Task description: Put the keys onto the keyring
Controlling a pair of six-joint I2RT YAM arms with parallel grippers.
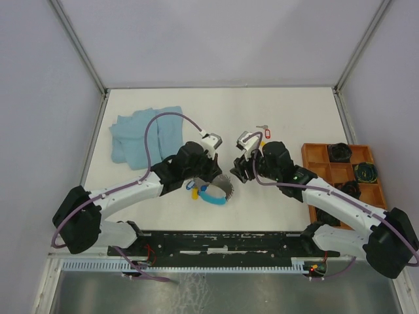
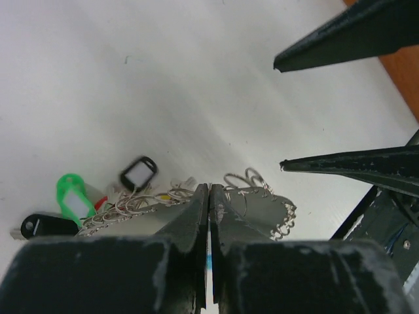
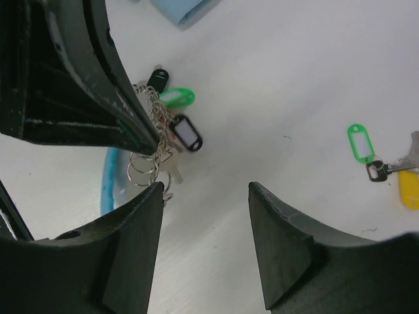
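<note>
Mid-table, left gripper (image 2: 209,191) pinches the bunch of silver wire keyrings (image 3: 149,157); right gripper (image 3: 204,190) hovers alongside, jaws apart, empty. Green-tagged silver key (image 3: 361,142) lies well apart – right probably needs to fetch it next

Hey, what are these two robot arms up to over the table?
They are putting keys on a keyring. The left end effector is shut on the keyring, a bunch of wire rings. The right end effector faces it, open and empty. A green-tagged key and a yellow-tagged key lie loose on the table, not yet on the ring.
</note>
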